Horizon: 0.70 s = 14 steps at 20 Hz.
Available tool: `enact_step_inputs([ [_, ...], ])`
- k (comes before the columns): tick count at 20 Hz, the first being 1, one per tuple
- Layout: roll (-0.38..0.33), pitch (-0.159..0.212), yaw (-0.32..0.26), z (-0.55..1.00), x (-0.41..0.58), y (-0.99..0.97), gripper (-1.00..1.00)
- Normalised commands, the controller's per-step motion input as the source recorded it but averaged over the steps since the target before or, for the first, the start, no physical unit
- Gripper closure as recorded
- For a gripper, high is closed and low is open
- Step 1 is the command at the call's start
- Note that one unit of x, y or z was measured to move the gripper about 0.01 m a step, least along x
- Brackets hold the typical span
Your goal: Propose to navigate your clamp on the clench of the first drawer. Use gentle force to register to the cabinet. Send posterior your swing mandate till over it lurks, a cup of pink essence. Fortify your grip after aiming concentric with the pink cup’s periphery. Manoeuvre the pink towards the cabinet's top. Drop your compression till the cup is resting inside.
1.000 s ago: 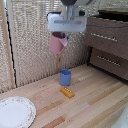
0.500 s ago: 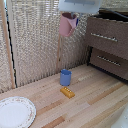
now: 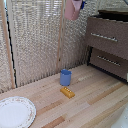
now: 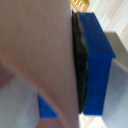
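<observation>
- One pink cup (image 3: 73, 9), held high, far in the scene.
- One blue cup (image 3: 65, 77).
- One small yellow block (image 3: 67, 92).
- One white plate (image 3: 16, 112), near left.
- One cabinet (image 3: 107, 44), right, with two drawer fronts and two silver bar handles.

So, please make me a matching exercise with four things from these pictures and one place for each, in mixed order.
Things:
1. pink cup
2. blue cup
3. white plate
4. yellow block

Places:
A. lying on the table just in front of the blue cup
B. on the table at the exterior view's lower left
C. held high in the air, near the cabinet's top
D. standing on the table, mid-scene

Pairs: 1-C, 2-D, 3-B, 4-A
</observation>
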Motion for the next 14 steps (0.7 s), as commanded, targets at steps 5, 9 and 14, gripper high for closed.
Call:
enact_step_inputs([
  [5,-0.01,0.07,-0.149,0.99,0.449,-0.59,1.0],
  [9,0.001,0.097,-0.071,0.85,0.285,-0.93,1.0],
  [14,0.0,0.145,-0.069,0.58,0.038,-0.99,1.0],
])
